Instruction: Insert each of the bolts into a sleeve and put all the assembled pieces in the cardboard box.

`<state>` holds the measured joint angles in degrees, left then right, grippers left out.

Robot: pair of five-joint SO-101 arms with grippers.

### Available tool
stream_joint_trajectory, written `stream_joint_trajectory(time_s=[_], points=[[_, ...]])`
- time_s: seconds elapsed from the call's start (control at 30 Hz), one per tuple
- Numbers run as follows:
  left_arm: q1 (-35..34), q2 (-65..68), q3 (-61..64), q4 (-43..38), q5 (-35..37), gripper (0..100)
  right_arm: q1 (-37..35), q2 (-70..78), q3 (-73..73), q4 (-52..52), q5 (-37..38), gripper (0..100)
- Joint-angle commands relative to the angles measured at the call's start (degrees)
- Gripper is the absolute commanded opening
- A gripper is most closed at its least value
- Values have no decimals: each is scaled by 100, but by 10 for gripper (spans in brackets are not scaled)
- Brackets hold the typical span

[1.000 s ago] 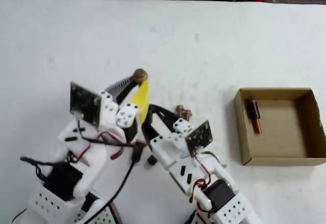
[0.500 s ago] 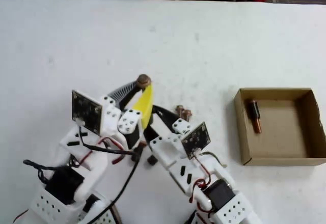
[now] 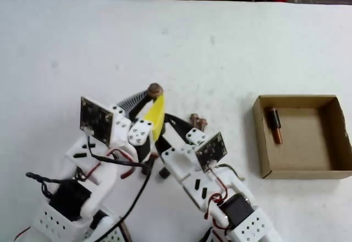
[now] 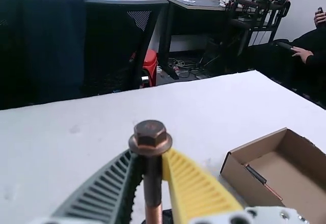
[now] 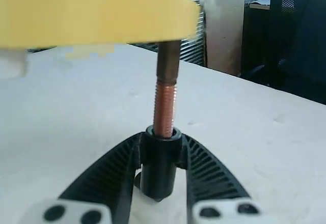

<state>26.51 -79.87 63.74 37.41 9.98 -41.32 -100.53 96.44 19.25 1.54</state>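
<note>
open: far table point(image 3: 220, 49) | obstacles: cardboard box point(image 3: 262, 137) walls; loose bolts point(image 3: 197, 122) just beside right arm point(image 3: 190, 168)

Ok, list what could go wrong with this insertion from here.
The bolt has only its threaded tip in the sleeve; any tilt could jam it at the rim. The left tool pinches it just under the head, so it might pivot. The right tool could let the sleeve slip under downward push.

White arms point(image 3: 96, 165) w/ black servos point(image 3: 67, 196), red+black wires point(image 3: 131, 195); L finger point(image 3: 155, 114) yellow.
</note>
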Motion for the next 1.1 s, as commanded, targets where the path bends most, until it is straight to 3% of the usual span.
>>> stream_joint_trajectory(time_s=[0.0, 0.6, 0.87, 1.07], points=[[92, -127, 211, -35, 53, 20, -40, -84, 53, -57, 79, 16], [101, -136, 967, -9, 70, 24, 40, -84, 53, -40, 79, 16], [57, -136, 967, -9, 79, 273, 40, -84, 53, -22, 79, 16], [48, -136, 941, -44, 53, 290, 40, -84, 53, -22, 79, 16]])
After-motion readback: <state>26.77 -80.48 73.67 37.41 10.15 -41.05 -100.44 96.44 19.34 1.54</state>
